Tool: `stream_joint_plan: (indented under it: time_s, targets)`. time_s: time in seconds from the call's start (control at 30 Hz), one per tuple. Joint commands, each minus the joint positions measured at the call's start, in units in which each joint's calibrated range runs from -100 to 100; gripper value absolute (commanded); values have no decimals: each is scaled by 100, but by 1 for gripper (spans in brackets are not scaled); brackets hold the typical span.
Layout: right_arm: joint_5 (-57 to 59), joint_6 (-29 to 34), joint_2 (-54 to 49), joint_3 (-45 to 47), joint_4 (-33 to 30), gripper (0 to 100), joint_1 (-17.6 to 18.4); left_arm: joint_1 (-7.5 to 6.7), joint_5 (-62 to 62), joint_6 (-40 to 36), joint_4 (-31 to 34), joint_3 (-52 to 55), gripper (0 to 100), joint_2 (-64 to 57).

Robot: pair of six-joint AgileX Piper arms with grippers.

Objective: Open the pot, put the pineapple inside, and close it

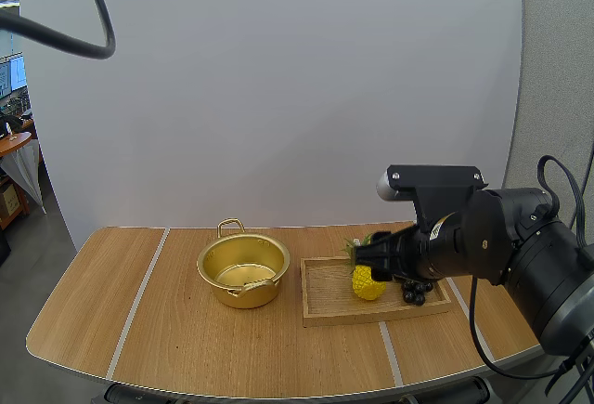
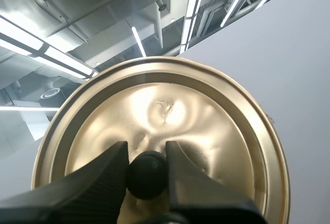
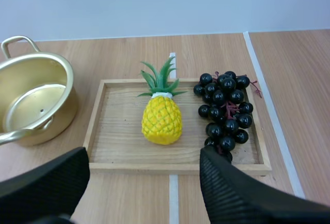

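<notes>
A: So, entry one: round gold metal pot (image 1: 243, 271)?
B: Open. Left gripper (image 2: 147, 154) pinches black knob (image 2: 147, 175) of round gold metal lid (image 2: 170, 105).
A: Small yellow plastic pineapple (image 3: 161, 121)?
B: On rectangular wooden tray (image 3: 98, 126); right gripper (image 3: 144, 157) spread, near it. Loading and closing remain.

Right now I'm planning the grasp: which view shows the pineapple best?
The right wrist view: the pineapple shows whole on the wooden tray, beside the grapes. In the high view the right gripper partly hides it. The left wrist view faces the lid in the left gripper.
</notes>
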Motion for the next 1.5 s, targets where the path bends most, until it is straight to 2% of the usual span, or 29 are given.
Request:
stream_joint_plan:
  time_s: [0.0, 0.17, 0.37, 0.47, 0.83, 1.47]
  targets:
    - [-1030, -97, 476, -35, 208, 100, -20, -21, -213, -59, 67, -38, 0, -28]
    - [-1920, -107, 1478, -35, 192, 100, -20, -21, -213, -59, 67, -38, 0, -28]
    - [-3146, -136, 2714, -35, -210, 100, -20, -21, -213, -59, 67, -38, 0, -28]
    - [-3641, -136, 3149, -35, -210, 100, -20, -21, -213, -59, 67, -38, 0, -28]
    - [-3472, -81, 3991, -800, -147, 100, -20, -21, -213, -59, 67, -38, 0, -28]
    - [-3641, -66, 5308, -816, -24, 100, -20, -21, -213, -59, 67, -38, 0, -28]
